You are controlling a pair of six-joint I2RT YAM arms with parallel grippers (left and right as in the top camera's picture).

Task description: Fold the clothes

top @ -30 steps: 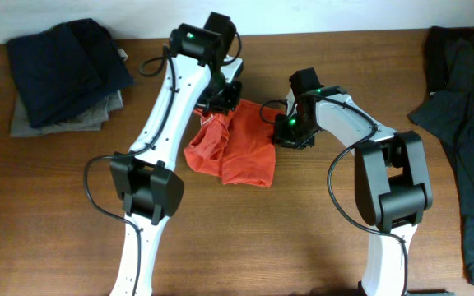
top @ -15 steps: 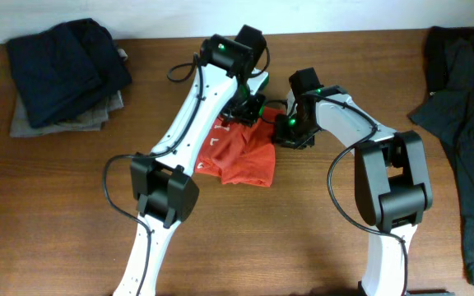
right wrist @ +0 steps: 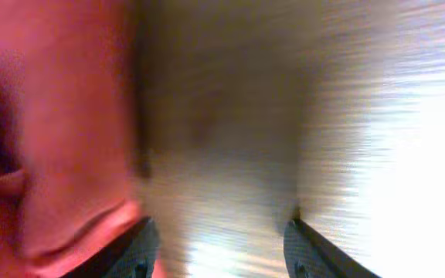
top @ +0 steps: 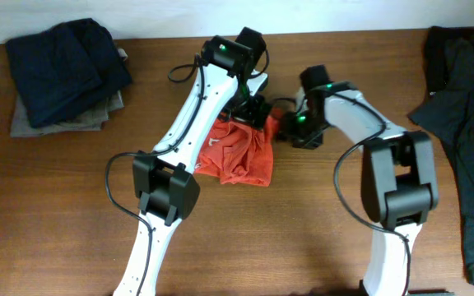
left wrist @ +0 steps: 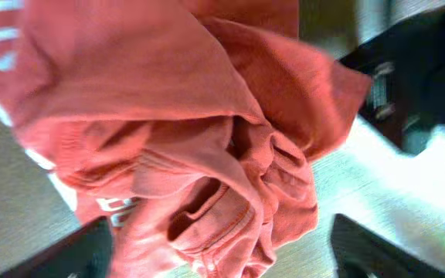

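The clothes, a red-orange T-shirt (top: pixel 239 154) with white lettering, lie bunched on the wooden table (top: pixel 303 222) between the two arms. My left gripper (top: pixel 253 112) hovers over the shirt's top right corner. In the left wrist view that gripper (left wrist: pixel 222 259) stands wide open, with the crumpled shirt (left wrist: pixel 168 131) below it and loose. My right gripper (top: pixel 289 128) sits just right of the shirt's edge. In the right wrist view it (right wrist: pixel 222 255) is open over bare wood, and the shirt (right wrist: pixel 52 139) lies beside its left finger.
A stack of dark navy and grey clothes (top: pixel 64 70) lies at the back left. A dark garment (top: pixel 463 123) runs along the table's right side. The table's far edge (top: pixel 369 33) is close behind the arms.
My left gripper carried the shirt's edge rightward over the pile, then opened and let it go. My right gripper opened and drew back to the right, off the shirt.
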